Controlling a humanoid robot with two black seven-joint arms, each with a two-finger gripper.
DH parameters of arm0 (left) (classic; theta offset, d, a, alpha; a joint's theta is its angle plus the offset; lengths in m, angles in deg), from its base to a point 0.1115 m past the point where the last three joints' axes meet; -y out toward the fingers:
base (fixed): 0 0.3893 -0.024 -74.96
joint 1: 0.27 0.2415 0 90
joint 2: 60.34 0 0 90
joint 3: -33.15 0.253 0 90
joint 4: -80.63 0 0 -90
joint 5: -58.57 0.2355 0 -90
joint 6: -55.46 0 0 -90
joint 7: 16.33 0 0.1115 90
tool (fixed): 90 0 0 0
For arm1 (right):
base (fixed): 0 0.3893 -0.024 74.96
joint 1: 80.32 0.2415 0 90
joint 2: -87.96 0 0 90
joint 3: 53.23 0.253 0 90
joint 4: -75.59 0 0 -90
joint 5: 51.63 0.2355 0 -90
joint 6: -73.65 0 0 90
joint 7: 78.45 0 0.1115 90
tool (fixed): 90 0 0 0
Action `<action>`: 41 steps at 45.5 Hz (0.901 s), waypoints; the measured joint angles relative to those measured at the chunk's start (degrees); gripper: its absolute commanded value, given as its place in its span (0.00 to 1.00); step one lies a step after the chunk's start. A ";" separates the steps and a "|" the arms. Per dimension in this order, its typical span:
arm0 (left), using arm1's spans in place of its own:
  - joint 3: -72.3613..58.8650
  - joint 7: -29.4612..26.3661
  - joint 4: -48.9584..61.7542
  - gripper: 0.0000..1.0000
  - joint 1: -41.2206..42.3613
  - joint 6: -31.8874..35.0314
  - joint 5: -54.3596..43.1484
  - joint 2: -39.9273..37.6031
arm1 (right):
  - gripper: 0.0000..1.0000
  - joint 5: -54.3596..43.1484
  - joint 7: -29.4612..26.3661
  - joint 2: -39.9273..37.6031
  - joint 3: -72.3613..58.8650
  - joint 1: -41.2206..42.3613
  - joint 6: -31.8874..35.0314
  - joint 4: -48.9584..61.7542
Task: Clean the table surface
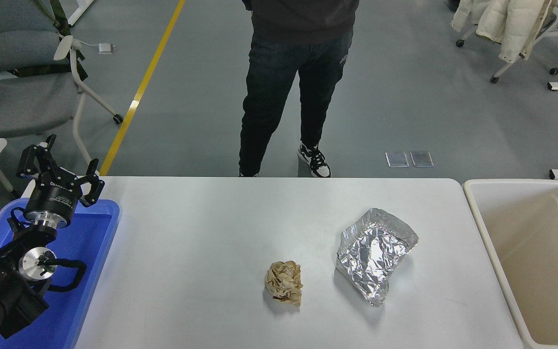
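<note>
Head view: my left gripper [61, 167] is parked open over the blue tray [90, 242]; my right gripper's state I cannot tell. Crumpled paper [285, 282] and foil [376, 252] litter the table surface [201, 232]. I judge grasping comes next. A person [293, 87] stands beyond.

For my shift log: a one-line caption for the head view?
Crumpled brown paper and foil on the table surface; left gripper open over the blue tray.
</note>
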 measured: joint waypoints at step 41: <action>0.00 0.00 0.00 1.00 -0.02 0.01 0.00 0.00 | 1.00 -13.21 5.24 1.08 58.05 -18.13 10.73 -45.40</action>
